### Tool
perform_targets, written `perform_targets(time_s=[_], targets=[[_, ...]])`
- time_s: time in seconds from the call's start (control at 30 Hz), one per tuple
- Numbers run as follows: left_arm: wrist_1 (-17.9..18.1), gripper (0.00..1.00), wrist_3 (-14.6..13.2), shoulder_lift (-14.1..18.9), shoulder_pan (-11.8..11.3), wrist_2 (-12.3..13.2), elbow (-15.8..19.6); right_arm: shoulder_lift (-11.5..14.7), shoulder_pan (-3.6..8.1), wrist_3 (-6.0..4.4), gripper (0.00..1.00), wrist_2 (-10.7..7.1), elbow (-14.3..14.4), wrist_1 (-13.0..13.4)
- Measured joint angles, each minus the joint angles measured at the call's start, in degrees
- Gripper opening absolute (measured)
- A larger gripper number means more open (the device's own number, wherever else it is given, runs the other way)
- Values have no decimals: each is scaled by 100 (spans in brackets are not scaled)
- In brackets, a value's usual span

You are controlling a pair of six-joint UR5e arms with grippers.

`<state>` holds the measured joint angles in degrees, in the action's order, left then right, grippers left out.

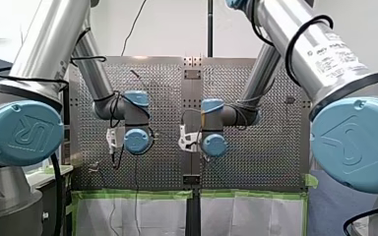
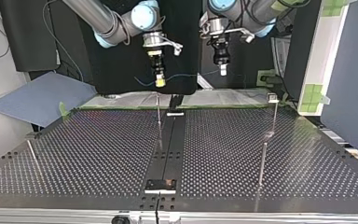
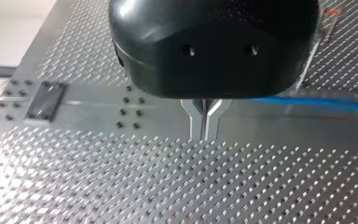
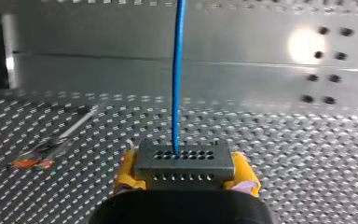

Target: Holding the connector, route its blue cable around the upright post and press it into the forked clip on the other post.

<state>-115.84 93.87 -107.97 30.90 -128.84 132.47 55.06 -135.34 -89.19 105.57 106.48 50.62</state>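
Hanging up in the air over the table (image 2: 88, 154), both arms point their grippers down at it. My right gripper (image 4: 185, 181) has yellow pads (image 4: 124, 170). They squeeze the two sides of a dark grey connector (image 4: 184, 161) that has rows of little holes. The blue cable (image 4: 177, 70) comes out of one of those holes. It runs straight away from the gripper, above the shiny middle strip (image 4: 98, 70) of the table. In the top view this gripper is a bit left of the middle, and the thin cable goes off sideways from it toward my left gripper (image 2: 223, 70). The two metal fingers (image 3: 196, 126) of my left gripper are closed on the blue cable. In the left wrist view the blue cable runs in from the right to those fingers. Thin posts stand up from the table. One post (image 2: 158, 109) is near the middle, just under my right gripper in the top view. Another post (image 2: 274, 114), with a small block on top, stands far off at that view's right.
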Motion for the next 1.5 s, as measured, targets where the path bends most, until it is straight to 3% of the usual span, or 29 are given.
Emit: perform_targets(time_s=[0.2,0.6,0.83,1.13,1.5], targets=[[-283,6,275,281,-25,-261,-3,290,37,-115,0,-40,-170,-101],[-903,6,563,904,-88,-329,-14,881,11,-123,0,-48,-743,-656],[-1233,6,632,1232,-175,-366,-138,1228,13,-124,0,-220,-980,-965],[-1754,6,967,1752,-356,-599,-615,1344,-47,-28,0,-288,-1444,-1444],[-2303,6,1130,2300,-612,-626,-1164,1361,-92,57,0,-353,-2027,-2026]])
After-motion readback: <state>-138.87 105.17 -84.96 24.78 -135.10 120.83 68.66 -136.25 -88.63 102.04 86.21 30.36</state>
